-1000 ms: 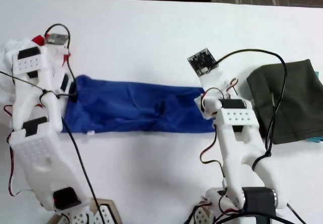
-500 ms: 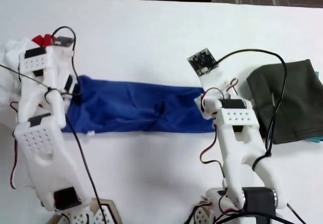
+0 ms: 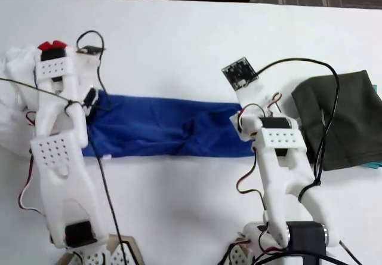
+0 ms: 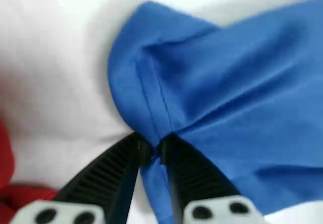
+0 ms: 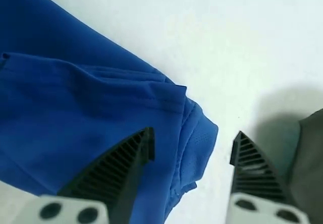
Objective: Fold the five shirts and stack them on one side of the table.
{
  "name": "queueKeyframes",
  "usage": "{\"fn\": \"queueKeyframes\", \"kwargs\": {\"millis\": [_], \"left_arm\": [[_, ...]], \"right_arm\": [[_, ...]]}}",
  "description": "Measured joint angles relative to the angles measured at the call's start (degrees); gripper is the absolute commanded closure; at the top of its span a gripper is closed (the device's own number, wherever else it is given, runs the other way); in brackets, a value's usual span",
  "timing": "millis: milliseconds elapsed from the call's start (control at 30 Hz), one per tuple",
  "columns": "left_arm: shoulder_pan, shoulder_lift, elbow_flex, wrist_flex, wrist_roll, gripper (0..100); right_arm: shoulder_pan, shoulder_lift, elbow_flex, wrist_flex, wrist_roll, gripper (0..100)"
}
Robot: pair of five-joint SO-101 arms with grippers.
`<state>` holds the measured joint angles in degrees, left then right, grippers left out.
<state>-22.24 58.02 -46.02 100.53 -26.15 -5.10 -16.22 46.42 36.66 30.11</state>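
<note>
My white plastic left arm point(image 3: 57, 157) lies stretched forward, its black ribbed left gripper point(image 4: 151, 146) pinched tight on the hem of a blue fabric shirt point(image 4: 227, 82). My white right arm point(image 3: 280, 157) is extended too, its black right gripper point(image 5: 193, 139) spread wide, pointing down.

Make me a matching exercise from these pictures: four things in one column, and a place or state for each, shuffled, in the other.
Things
1. blue shirt
2. dark green shirt
3. left hand
4. right hand

Places or states
A. open over a blue corner
B. lying at the right side of the table
C. stretched in a long strip between both hands
D. shut on blue cloth

Pairs: 1-C, 2-B, 3-D, 4-A
</note>
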Motion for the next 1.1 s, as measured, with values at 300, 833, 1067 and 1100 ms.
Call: {"fn": "queueKeyframes", "kwargs": {"millis": [300, 833, 1067, 1100], "left_arm": [[-0.7, 1.7, -6.3, 1.1, 2.2, 97], [6.8, -27.3, 7.8, 1.0, 3.6, 97], [20.9, -34.6, 9.8, 1.0, 4.9, 97], [23.0, -34.6, 9.7, 1.0, 4.9, 97]], "right_arm": [[3.0, -0.1, 0.0, 0.0, -2.5, 74.6], [18.3, -4.7, 0.0, -1.7, -22.0, 74.7], [22.3, -4.7, 0.0, -2.7, -25.9, 74.7], [23.1, -4.7, 0.0, -2.7, -26.5, 74.7]]}}
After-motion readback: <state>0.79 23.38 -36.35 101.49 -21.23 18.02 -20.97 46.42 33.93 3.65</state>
